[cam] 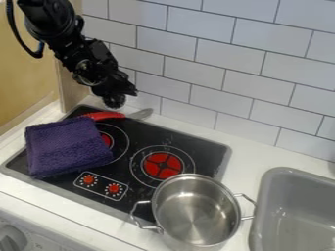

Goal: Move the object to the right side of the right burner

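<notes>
Camera view, with 12 o'clock pointing to the upper edge: the black gripper is hanging near the back of the cooktop. Whether it is spread or pressed together cannot be told. The arm is entering from 11 o'clock.

The red-handled utensil is lying nearest, at about 6 to 7 o'clock from the gripper, by the cooktop's rear edge. Its long axis is running roughly from 9 to 3 o'clock, with the grey blade pointing to 3. The folded purple cloth is lying farther off at 7 o'clock, partly covering the left burner. The steel pot is standing well apart at 5 o'clock, over the cooktop's near right corner.

The task is not naming its object; judging by nearness, the utensil is the likelier candidate. In that case, the next move is calling for a descent onto the handle, closing across its long axis. The destination is lying at 3 o'clock from the right burner, so the carry is heading toward 4 to 5 o'clock. A low path is risking contact with the pot rim.
</notes>
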You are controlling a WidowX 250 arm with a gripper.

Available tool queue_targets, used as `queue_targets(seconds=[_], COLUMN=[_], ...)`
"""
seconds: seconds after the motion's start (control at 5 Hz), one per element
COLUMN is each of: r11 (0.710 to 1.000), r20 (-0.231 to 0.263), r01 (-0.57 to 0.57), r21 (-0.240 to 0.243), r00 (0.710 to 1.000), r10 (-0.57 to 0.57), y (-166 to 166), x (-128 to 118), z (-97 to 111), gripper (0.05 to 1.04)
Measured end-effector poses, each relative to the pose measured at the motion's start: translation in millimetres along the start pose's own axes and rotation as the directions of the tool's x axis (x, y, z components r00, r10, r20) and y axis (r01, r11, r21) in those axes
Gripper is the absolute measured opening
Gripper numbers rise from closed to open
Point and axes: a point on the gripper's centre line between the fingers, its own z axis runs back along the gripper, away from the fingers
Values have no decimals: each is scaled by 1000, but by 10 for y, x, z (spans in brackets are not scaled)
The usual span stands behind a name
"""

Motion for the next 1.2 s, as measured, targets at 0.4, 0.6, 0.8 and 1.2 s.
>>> queue_targets(seconds=[0.4, 0.6, 0.8, 1.2], r11=[1000, 1000, 1000, 996], r20=[-12, -18, -30, -54], r01=[2, 0, -11, -74], r21=[-1, -15, -26, -39], r00=[1000, 1000, 999, 996], r10=[-2, 0, 10, 72], y=[-6, -27, -56, -141], x=[-19, -11, -32, -44], z=[-11, 17, 134, 506], gripper=[171, 171, 171, 171])
